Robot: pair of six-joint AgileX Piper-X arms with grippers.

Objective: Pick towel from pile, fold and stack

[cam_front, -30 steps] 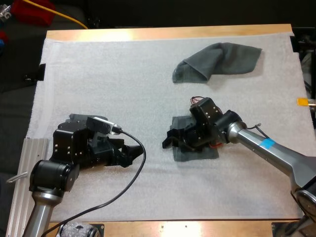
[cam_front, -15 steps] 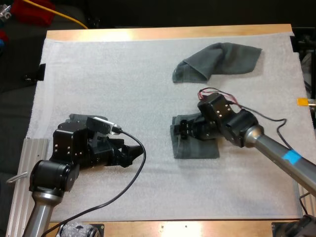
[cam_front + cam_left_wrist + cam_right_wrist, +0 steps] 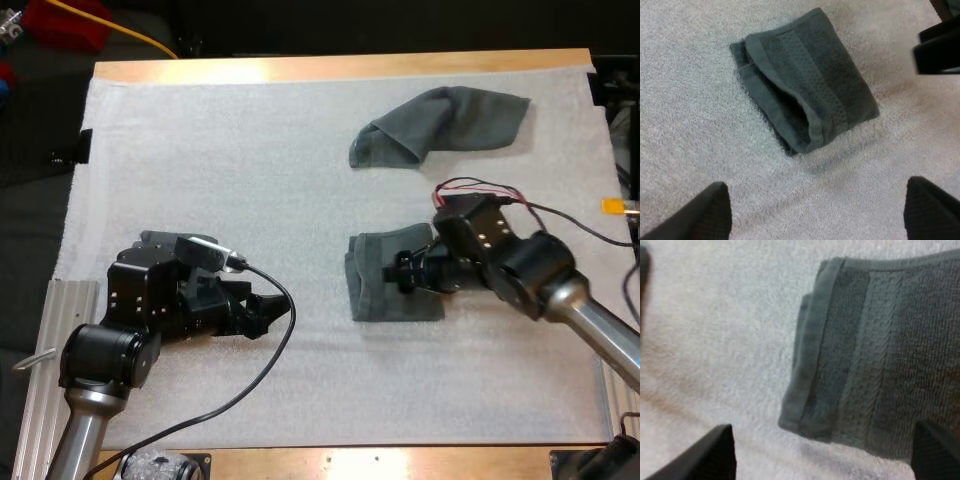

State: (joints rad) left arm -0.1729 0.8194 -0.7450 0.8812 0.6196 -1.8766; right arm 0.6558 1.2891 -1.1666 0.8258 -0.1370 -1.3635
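My right gripper [image 3: 400, 272] hung over the folded towel [image 3: 385, 298], right of the mat's [image 3: 250, 150] middle, fingers spread. My left gripper [image 3: 268, 312], near the left edge, was spread too. The crumpled towel [image 3: 445, 120] by the far right corner looked soft and limp, so I'd pinch a hem corner.

Ribbed, matt cloth folded towel [image 3: 805, 85] on fuzzy white mat [image 3: 250, 150].

Three towels: one crumpled towel [image 3: 440, 125], two folded towels [image 3: 380, 290].
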